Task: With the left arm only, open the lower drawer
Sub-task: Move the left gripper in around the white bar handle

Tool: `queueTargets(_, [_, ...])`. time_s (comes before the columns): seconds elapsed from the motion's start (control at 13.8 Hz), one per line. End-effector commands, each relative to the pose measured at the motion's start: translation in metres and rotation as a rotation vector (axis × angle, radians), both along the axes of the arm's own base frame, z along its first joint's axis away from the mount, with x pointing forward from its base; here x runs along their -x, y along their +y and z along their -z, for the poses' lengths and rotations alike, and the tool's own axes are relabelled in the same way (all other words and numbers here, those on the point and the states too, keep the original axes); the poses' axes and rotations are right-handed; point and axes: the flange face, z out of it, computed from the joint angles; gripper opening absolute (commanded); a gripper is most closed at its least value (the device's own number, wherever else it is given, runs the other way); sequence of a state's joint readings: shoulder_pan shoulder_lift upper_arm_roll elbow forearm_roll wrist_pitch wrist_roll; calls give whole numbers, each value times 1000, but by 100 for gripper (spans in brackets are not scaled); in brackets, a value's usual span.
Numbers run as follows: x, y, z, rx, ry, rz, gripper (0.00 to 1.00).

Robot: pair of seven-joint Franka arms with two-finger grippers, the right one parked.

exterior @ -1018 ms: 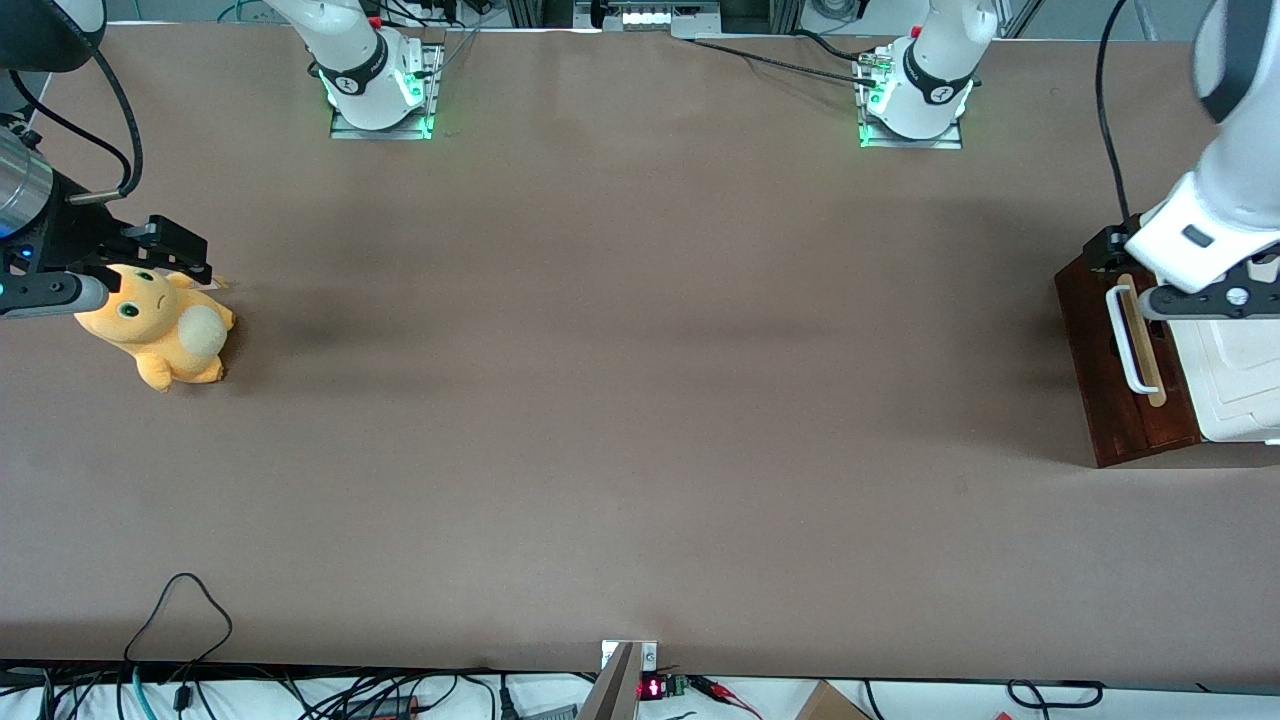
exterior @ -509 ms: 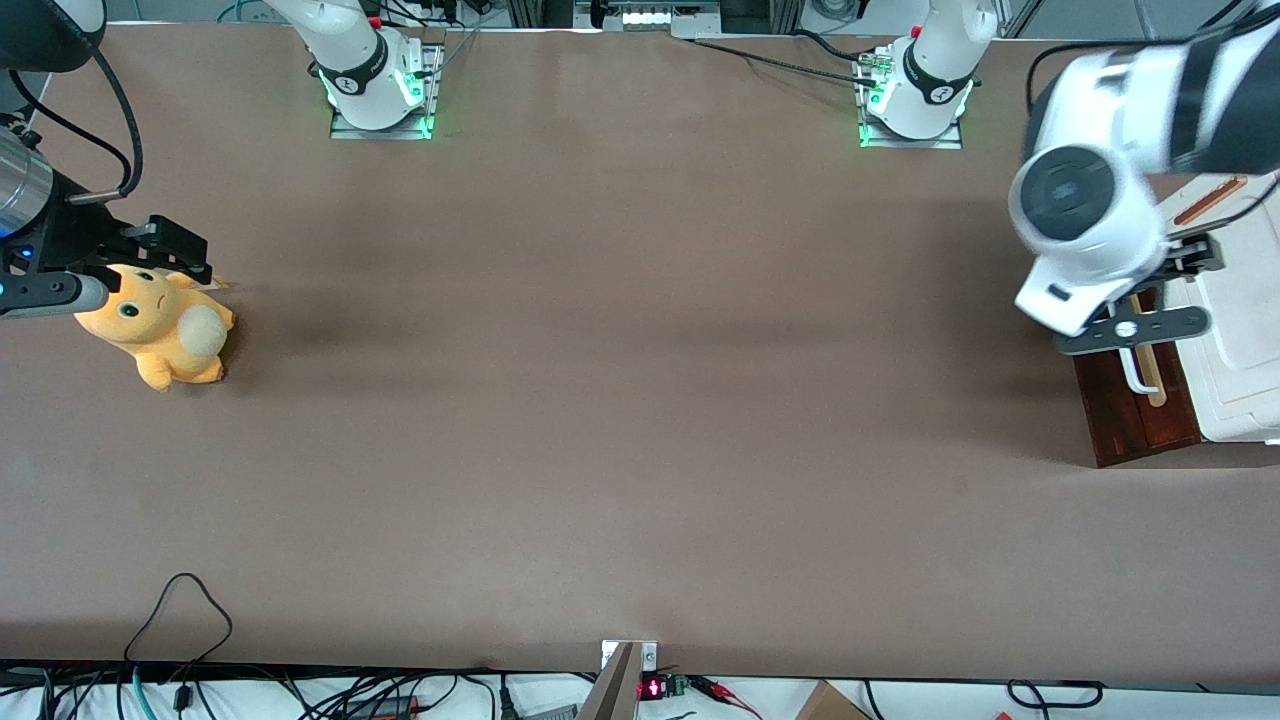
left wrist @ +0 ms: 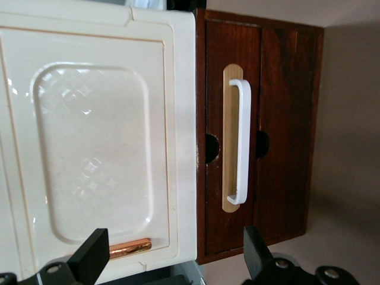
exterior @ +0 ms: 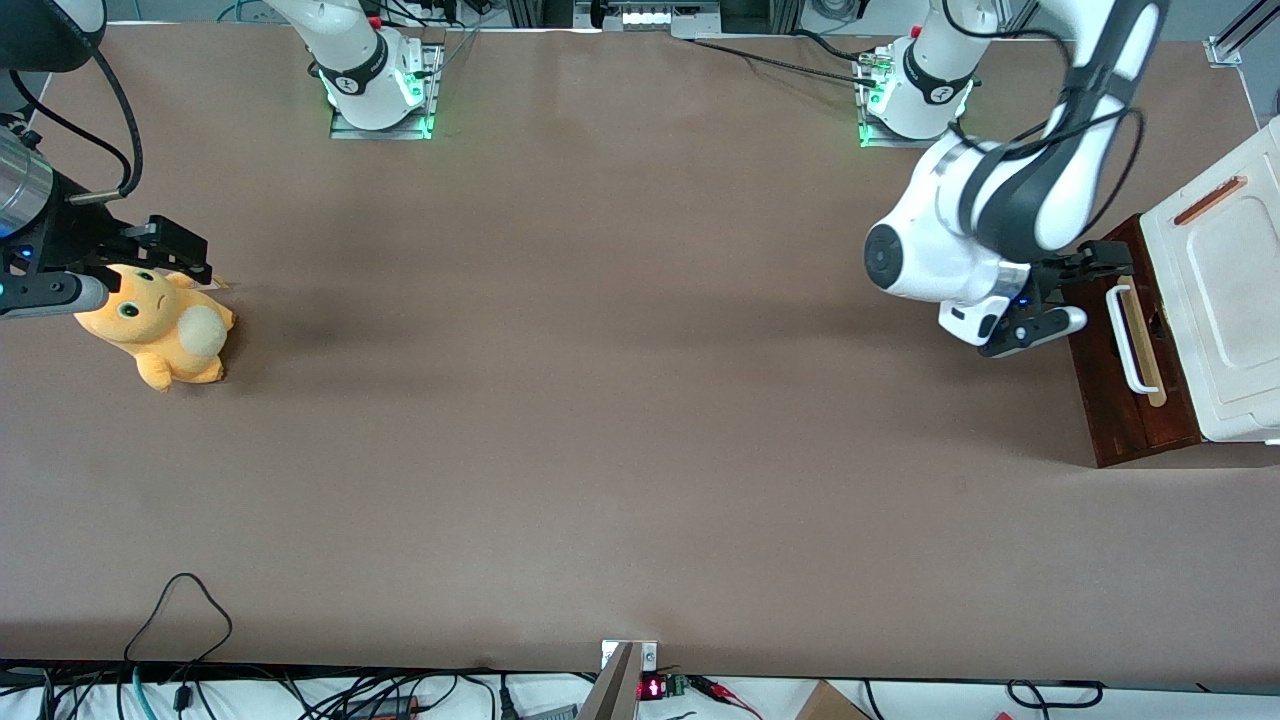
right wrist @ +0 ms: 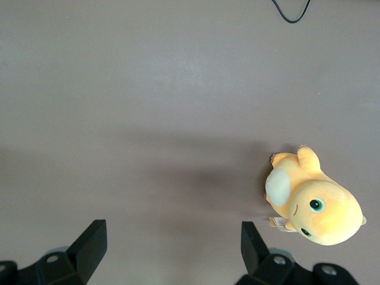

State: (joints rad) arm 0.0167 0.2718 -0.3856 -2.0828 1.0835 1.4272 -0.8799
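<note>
Since half a second ago, the left arm (exterior: pixel 985 215) has been lowered beside the cabinet, with a small shift sideways, so that the drawer handle, then partly covered, is now fully exposed. Seen from the front, the gripper (exterior: pixel 1062 292) is held just beside the lower drawer (exterior: pixel 1120 385), in front of it and apart from the upper drawer's white handle (exterior: pixel 1130 340); the drawer is seen at the working arm's end of the tabletop, its dark wooden front under the cabinet's white top (exterior: pixel 1225 300), and no pale inside is shown. An orange plush (exterior: pixel 160 325) is seen toward the parked arm's end. From the left wrist, the two black fingers (left wrist: pixel 89 255) are seen spread wide apart with nothing between them, pointed at the cabinet; the handle (left wrist: pixel 240 142) is seen lying along a tan strip (left wrist: pixel 228 139) on the upper drawer front (left wrist: pixel 288 130), untouched, with the white top (left wrist: pixel 95 142) alongside. From the right wrist, only the plush (right wrist: pixel 314 205) on the bare tabletop (right wrist: pixel 148 119) is shown.
</note>
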Motion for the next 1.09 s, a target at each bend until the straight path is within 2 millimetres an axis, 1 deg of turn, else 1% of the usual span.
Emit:
queueTargets(0.0, [11,8,44,-102,11,30,98])
queueTargets(0.15, [10,18,70,-152,34,48,96])
queueTargets(0.29, [12,28,107,-203,26,67,95])
queueTargets(0.44, [14,33,121,-250,17,77,94])
queueTargets(0.65, [23,38,155,-321,8,97,92])
queueTargets(0.73, [27,39,162,-332,11,97,92])
queueTargets(0.8, [25,41,163,-334,13,108,92])
queueTargets(0.95, [15,55,160,-354,7,143,92])
queueTargets(1.02, [12,58,160,-347,10,151,92])
